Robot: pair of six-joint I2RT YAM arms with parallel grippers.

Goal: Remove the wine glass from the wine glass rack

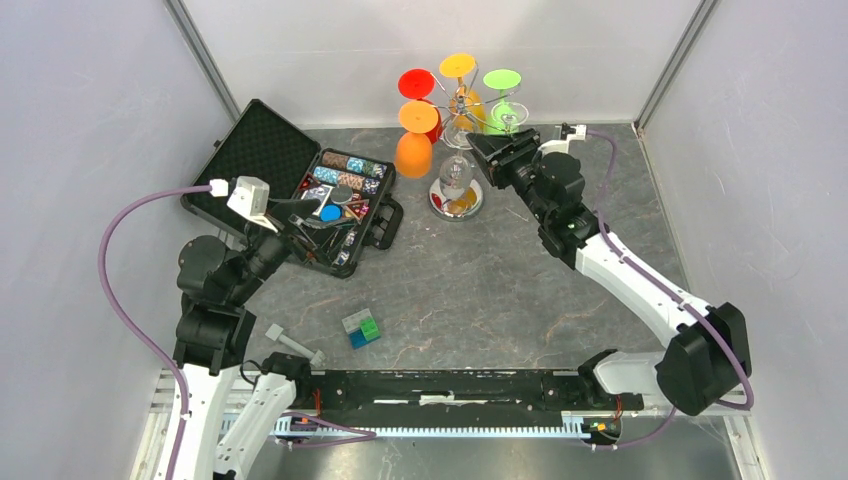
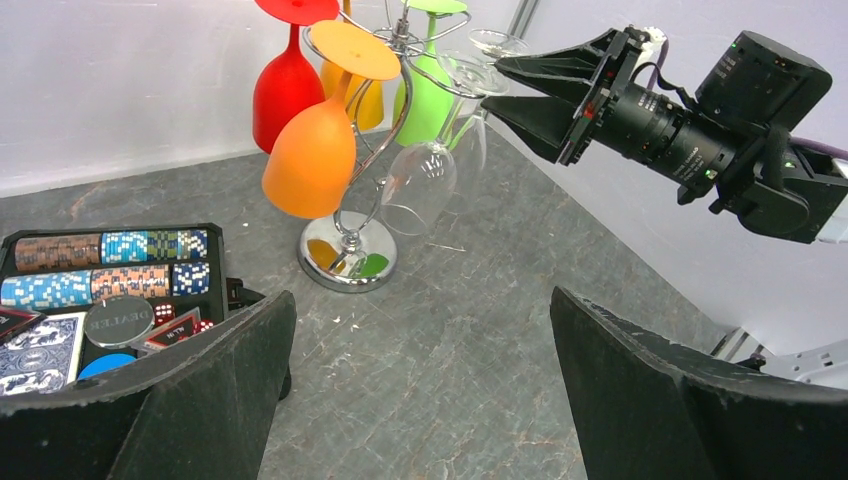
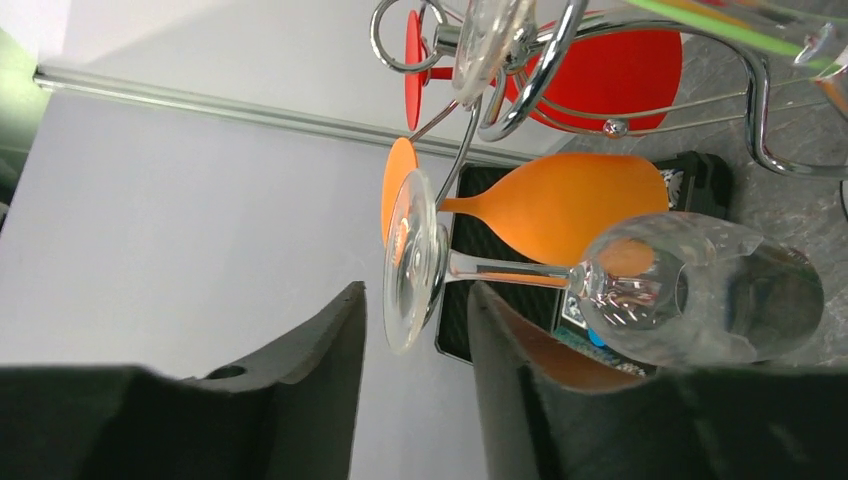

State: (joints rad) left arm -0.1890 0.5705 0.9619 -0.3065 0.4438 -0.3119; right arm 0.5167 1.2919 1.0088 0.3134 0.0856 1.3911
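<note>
Wine glass rack [image 1: 462, 210] is noted at the far middle of the table [image 1: 500, 290], its round mirrored base flat on the grey surface. From its curled arms several glasses are hung upside down: a red glass [image 2: 285, 95], an orange glass [image 2: 312, 155], a yellow glass [image 1: 458, 66], a green glass [image 2: 428, 105] and a second clear glass [image 2: 497, 42].

The wine glass [image 3: 700, 290], clear and empty, is not yet taken off. Its foot is caught in a wire scroll on the side of the rack facing the right arm. Its bowl is hung mouth down above the base, just beside the orange glass.

The right gripper [image 3: 415, 300] is held at the top of the rack, level with the foot of the wine glass. Its fingers are spread. In the right wrist view an edge of the foot is seen in the gap between them, and the stem is seen passing close by one fingertip. Whether either pad touches the glass cannot be told. Nothing is pinched.

The left gripper [image 2: 420, 300] is held high over the open poker chip case [image 1: 290, 170] at the left, well apart from the rack and pointed toward it. Its fingers are spread wide and nothing is held. Rows of chips and a deck of cards are seen in the case.

A small green and blue cube [image 1: 361, 328] is noted on the table nearer the arm bases, apart from the rest.
</note>
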